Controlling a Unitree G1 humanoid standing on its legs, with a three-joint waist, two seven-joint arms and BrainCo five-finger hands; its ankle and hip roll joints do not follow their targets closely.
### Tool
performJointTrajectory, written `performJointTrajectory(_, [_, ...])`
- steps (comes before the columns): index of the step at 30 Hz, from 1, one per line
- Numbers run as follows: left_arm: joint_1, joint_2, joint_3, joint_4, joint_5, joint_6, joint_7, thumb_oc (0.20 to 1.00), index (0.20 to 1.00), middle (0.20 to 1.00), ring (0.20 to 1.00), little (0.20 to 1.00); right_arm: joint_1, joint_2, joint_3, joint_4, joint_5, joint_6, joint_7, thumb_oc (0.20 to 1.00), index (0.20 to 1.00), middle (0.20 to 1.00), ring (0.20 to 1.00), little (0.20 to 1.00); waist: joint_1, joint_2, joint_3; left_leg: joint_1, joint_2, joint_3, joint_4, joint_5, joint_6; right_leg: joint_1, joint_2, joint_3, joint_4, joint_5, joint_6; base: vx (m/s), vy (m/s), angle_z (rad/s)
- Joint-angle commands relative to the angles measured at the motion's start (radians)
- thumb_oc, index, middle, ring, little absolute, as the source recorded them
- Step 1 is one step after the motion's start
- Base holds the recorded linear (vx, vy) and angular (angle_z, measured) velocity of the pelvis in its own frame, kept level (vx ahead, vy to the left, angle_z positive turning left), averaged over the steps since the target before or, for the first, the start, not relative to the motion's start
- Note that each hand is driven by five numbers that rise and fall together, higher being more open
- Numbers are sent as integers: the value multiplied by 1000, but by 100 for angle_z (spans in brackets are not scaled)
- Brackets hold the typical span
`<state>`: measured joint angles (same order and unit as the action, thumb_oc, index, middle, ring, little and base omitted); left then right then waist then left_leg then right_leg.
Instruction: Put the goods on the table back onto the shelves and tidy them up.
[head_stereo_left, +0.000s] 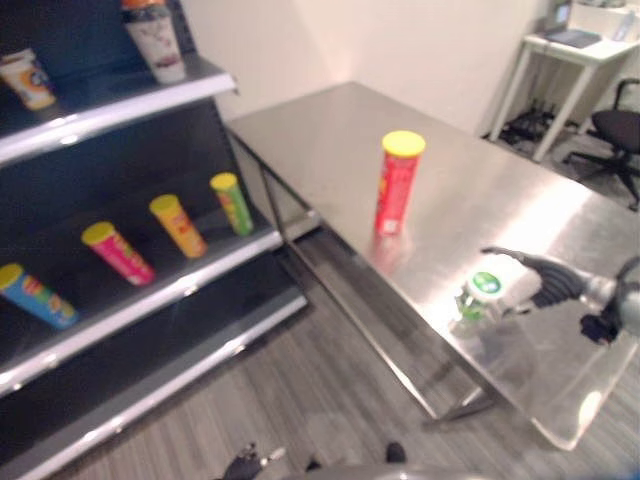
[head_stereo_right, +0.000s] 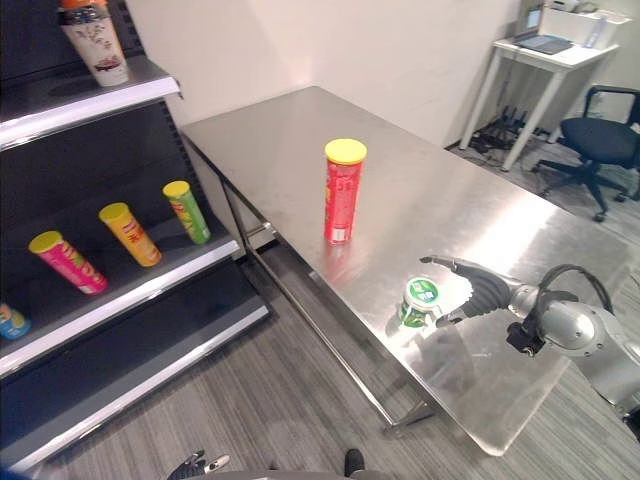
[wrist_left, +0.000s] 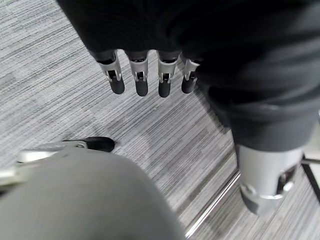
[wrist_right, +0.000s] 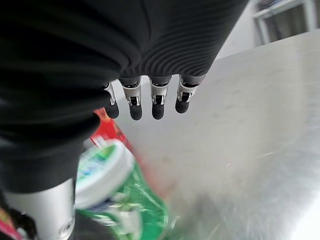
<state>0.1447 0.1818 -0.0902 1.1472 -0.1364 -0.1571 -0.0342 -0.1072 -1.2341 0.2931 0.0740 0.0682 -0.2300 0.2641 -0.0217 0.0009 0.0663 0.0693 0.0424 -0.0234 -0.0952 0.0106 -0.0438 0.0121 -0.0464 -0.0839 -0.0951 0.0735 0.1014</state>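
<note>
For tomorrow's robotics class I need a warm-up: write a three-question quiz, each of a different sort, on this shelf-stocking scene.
1. True or false: the red can with a yellow lid stands upright on the steel table.
2. Multiple choice: the right robot hand is nearest to
A. the green-lidded tub
B. the standing cans on the shelf
C. the office chair
3. Fill in: the left robot hand hangs over the grey ____, holding nothing.

Key
1. True.
2. A: the open fingers reach beside the tub near the table's edge.
3. Floor.
</note>
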Motion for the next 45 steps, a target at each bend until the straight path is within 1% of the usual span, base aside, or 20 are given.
performJointTrajectory(1, [-68,51,-30,-2,-15,-23,17,1000,1000,1000,1000,1000,-109,50,1,18,38,-31,-63,1000,1000,1000,1000,1000,49,-64,31,13,-4,66,8,-17,-79,75,-7,-28,21,-77,77,4,-22,19])
performJointTrajectory(5, [-65,65,-14,3,-36,-24,19,1000,1000,1000,1000,1000,-106,61,7,35,44,-19,-57,1000,1000,1000,1000,1000,62,-74,34,3,-5,48,8,-14,-80,71,-9,-43,25,-81,75,5,-26,22])
performJointTrajectory(8, [-63,66,-10,12,-29,-25,22,1000,1000,1000,1000,1000,-102,64,3,29,64,-19,-49,1000,1000,1000,1000,1000,66,-75,34,1,-6,42,8,-14,-81,73,-9,-50,24,-83,74,12,-13,17])
performJointTrajectory(13, [-51,62,-7,30,-16,-25,10,1000,1000,1000,1000,1000,-88,53,19,0,106,-17,-3,1000,1000,1000,1000,1000,72,-78,33,3,-6,34,8,-15,-84,80,-9,-62,23,-85,73,20,-14,7])
performJointTrajectory(14, [-52,61,-6,34,-13,-25,7,1000,1000,1000,1000,1000,-85,46,33,-17,106,-17,10,1000,1000,1000,1000,1000,74,-79,33,3,-5,33,8,-15,-84,81,-9,-64,20,-85,73,9,-19,7])
performJointTrajectory(22, [-60,58,-12,25,-12,-28,8,1000,1000,1000,1000,1000,-113,53,71,-57,107,-24,20,1000,1000,1000,1000,1000,76,-79,32,7,-4,36,8,-17,-84,89,-8,-70,17,-87,74,2,-7,3])
performJointTrajectory(24, [-66,59,-15,14,-16,-30,7,1000,1000,1000,1000,1000,-125,48,103,-52,97,-20,34,1000,1000,1000,1000,1000,78,-79,31,6,-3,35,8,-16,-85,89,-9,-72,17,-87,74,0,0,0])
performJointTrajectory(25, [-67,58,-14,13,-17,-30,7,1000,1000,1000,1000,1000,-132,46,115,-49,94,-20,38,862,862,862,862,862,77,-79,31,6,-3,34,8,-16,-85,89,-10,-73,16,-87,73,0,0,0])
performJointTrajectory(26, [-74,58,-19,12,-21,-28,8,1000,1000,1000,1000,1000,-155,39,153,-36,74,-17,41,200,200,200,200,200,78,-80,30,6,-2,34,8,-16,-87,89,-10,-74,17,-87,74,0,0,0])
performJointTrajectory(28, [-78,59,-20,10,-21,-29,12,1000,1000,1000,1000,1000,-167,34,176,-42,61,-19,47,200,200,200,200,200,76,-80,32,4,-2,33,8,-15,-88,88,-10,-75,18,-88,73,0,0,0])
performJointTrajectory(34, [-79,60,-9,21,-21,-29,17,1000,1000,1000,1000,1000,-157,6,180,-50,12,-20,42,200,200,200,200,200,71,-83,32,5,0,35,8,-17,-88,88,-9,-76,21,-91,72,0,0,0])
performJointTrajectory(39, [-72,59,-2,22,-19,-30,20,1000,1000,1000,1000,1000,-117,-11,139,-56,-4,-25,29,200,200,200,200,200,67,-84,31,10,3,38,8,-20,-88,91,-8,-74,23,-93,72,0,0,0])
performJointTrajectory(45, [-72,64,2,13,-22,-31,22,1000,1000,1000,1000,1000,-77,-4,58,-77,9,-29,-1,200,200,200,200,200,64,-84,29,14,6,44,8,-22,-87,93,-5,-71,22,-93,72,0,0,0])
